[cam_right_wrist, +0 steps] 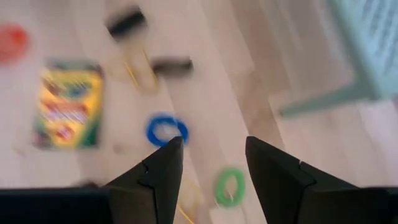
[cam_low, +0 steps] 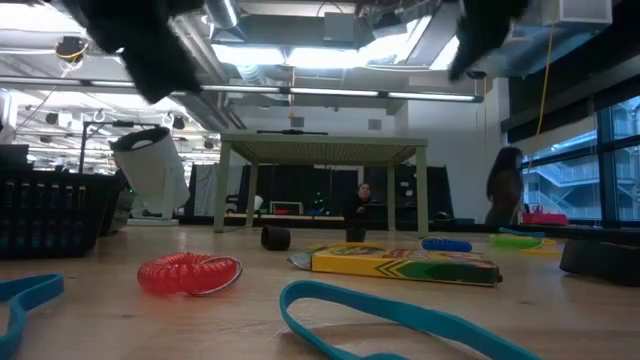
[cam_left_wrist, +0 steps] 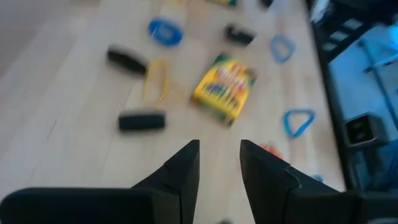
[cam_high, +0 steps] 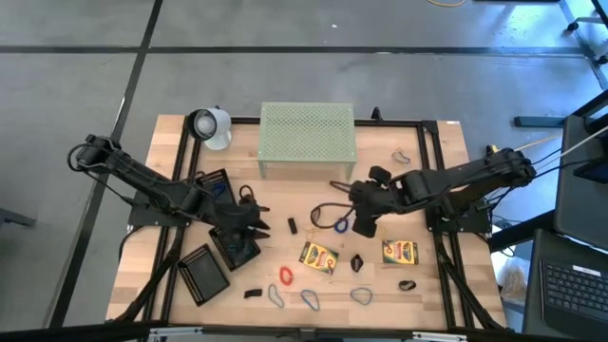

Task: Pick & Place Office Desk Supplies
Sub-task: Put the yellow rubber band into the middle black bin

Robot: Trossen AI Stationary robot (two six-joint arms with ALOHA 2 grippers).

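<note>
Crayon boxes (cam_high: 319, 256), rubber bands (cam_high: 284, 275), clips (cam_high: 292, 226) lie scattered mid-table near the green stand (cam_high: 307, 140). Left gripper (cam_left_wrist: 219, 163) over the mesh tray (cam_high: 204, 274), fingers slightly parted, empty. Right gripper (cam_right_wrist: 211, 163) above the blue band (cam_right_wrist: 166, 130), partly open, empty.

The left claw (cam_left_wrist: 219, 163) hangs over the surface (cam_left_wrist: 74, 93), fingers slightly parted with nothing between them. Ahead lie a crayon box (cam_left_wrist: 224, 88) (yellow-green), a blue rubber band (cam_left_wrist: 165, 32) and a black clip (cam_left_wrist: 142, 121).

Bright ceiling lights (cam_low: 300, 55) overhead; both wrist views smeared by motion blur.
</note>
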